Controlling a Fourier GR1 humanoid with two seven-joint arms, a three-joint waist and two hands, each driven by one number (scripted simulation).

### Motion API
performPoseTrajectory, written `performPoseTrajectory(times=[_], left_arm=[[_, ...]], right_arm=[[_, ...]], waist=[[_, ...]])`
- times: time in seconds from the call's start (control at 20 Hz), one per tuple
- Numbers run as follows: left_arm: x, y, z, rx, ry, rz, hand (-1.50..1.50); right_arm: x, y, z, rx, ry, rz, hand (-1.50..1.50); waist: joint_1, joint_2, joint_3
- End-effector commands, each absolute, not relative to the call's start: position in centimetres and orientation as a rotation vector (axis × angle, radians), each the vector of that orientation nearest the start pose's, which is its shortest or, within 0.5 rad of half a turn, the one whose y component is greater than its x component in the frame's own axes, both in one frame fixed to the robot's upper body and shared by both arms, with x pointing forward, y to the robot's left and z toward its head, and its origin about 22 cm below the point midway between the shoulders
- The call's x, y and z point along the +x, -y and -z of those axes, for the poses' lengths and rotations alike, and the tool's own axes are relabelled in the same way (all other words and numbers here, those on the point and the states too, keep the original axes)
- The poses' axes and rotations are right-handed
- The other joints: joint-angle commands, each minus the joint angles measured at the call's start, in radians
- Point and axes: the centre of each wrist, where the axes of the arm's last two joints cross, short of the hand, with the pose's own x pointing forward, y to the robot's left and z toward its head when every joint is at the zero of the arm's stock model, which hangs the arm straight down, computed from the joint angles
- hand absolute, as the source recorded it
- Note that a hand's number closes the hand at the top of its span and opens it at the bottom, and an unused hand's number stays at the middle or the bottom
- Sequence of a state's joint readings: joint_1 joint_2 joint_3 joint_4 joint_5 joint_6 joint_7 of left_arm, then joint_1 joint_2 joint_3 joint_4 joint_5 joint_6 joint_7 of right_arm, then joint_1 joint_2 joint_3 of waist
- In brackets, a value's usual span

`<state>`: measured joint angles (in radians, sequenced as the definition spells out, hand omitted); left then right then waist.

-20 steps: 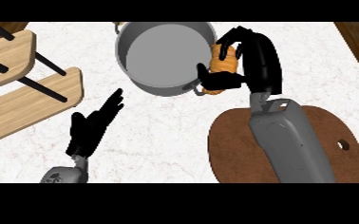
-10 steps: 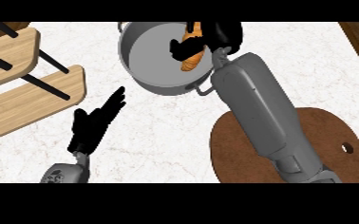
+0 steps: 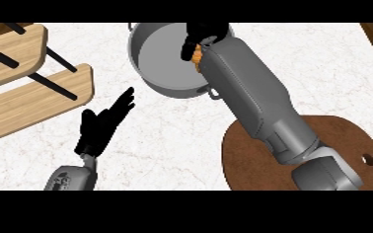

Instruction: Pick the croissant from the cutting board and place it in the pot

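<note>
The grey pot [image 3: 162, 59] stands at the back middle of the white marble counter. My right hand [image 3: 203, 35] reaches over the pot's right side, its fingers curled round the orange croissant [image 3: 197, 56], of which only a strip shows beside my wrist. My grey right forearm [image 3: 255, 98] runs from the lower right across the pot's rim. The round dark-brown cutting board [image 3: 342, 138] lies at the lower right, partly under the arm. My left hand [image 3: 102, 123] rests open at the lower left, fingers pointing up and right.
A light wooden rack with black rods [image 3: 36, 79] fills the left edge of the counter. The pot's small handle [image 3: 215, 95] sticks out toward the cutting board.
My right hand has carried the croissant from beside the pot's right rim leftward, over the inside of the pot. The left hand has stayed put.
</note>
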<state>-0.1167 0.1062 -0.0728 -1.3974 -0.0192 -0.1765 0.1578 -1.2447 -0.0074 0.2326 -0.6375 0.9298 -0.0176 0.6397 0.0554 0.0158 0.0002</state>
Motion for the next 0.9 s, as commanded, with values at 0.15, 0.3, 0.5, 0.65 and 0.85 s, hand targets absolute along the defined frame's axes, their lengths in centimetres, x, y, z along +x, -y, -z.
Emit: performPoseTrajectory(times=[0.15, 0.3, 0.5, 0.65, 0.85], left_arm=[[27.2, -21.6, 1.4, -0.109, 1.308, 0.361, 0.0], [27.4, -22.2, 1.9, -0.127, 1.305, 0.36, 0.0], [28.3, -20.9, 1.4, -0.137, 1.318, 0.386, 0.0], [27.9, -22.3, 1.3, -0.112, 1.305, 0.378, 0.0], [28.1, -21.2, 0.9, -0.12, 1.317, 0.385, 0.0]], right_arm=[[44.5, 3.3, -15.5, -0.987, 0.876, -1.125, 1.5], [44.8, 4.1, -14.2, -0.941, 0.73, -1.073, -1.5], [45.0, 4.2, -14.1, -0.894, 0.788, -1.043, -1.5], [44.8, 4.1, -15.1, -0.822, 1.08, -0.874, -1.5], [44.7, 3.6, -17.9, -0.755, 1.353, -0.577, -1.5]], waist=[[0.037, 0.012, -0.003], [0.041, 0.012, -0.003], [0.059, 0.02, -0.002], [0.054, 0.024, 0.0], [0.066, 0.017, 0.001]])
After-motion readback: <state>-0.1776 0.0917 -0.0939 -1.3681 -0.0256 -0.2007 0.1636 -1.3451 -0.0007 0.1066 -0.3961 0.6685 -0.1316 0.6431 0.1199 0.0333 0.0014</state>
